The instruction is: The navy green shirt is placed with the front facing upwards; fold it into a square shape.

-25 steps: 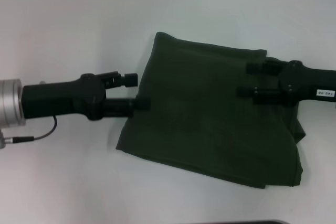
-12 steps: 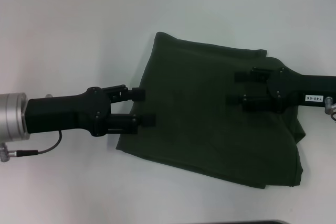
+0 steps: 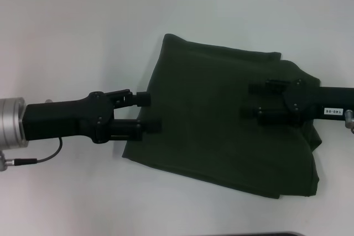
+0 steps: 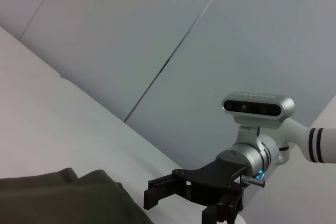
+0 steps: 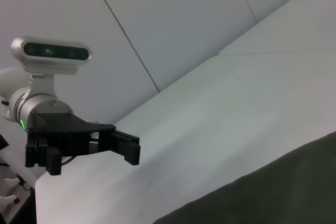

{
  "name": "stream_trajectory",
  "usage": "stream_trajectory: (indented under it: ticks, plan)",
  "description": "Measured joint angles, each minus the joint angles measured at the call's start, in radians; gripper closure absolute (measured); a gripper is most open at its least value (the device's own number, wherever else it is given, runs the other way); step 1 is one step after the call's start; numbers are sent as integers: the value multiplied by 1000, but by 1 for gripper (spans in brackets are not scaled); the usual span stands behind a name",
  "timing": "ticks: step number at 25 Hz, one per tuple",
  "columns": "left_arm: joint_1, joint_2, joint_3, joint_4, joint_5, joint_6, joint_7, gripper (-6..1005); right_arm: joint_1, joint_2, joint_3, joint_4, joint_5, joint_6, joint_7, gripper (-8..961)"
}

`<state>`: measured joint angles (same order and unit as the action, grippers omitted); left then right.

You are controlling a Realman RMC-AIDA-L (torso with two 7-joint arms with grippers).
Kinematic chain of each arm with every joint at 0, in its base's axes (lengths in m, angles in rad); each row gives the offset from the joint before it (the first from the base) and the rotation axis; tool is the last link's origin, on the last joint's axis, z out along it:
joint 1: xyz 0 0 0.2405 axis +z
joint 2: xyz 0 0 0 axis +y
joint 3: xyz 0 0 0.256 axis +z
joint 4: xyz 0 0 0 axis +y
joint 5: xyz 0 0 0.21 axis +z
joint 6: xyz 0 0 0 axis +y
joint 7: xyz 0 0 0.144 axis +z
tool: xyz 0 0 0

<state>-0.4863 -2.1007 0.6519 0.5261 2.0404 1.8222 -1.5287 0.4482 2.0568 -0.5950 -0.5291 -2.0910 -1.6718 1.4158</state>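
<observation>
One shirt (image 3: pixel 221 131), two end effectors, one table (image 3: pixel 83 31).

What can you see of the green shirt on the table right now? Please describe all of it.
The navy green shirt is dark olive, soft-looking cloth, already folded into a rough four-sided bundle lying flat on the white table. No lettering, collar or sleeve shows. Extra layers bunch out along its right edge. The left gripper, open, is at its left edge; the right gripper, also open, is over its right part. Neither touches the cloth.
</observation>
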Motion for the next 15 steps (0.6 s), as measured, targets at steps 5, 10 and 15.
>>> stream_trajectory:
  ticks: [5, 10, 15]
  plan:
    - [-4, 2, 2, 1, 4, 1, -11, 94, -4, -4, 3, 0, 0, -12, 0, 53]
    - [-5, 2, 3, 0, 4, 2, -18, 94, -5, -6, 6, 0, 0, -13, 0, 53]
    - [-6, 2, 5, 0, 5, 3, -25, 94, -4, -7, 3, 0, 0, -19, 0, 53]
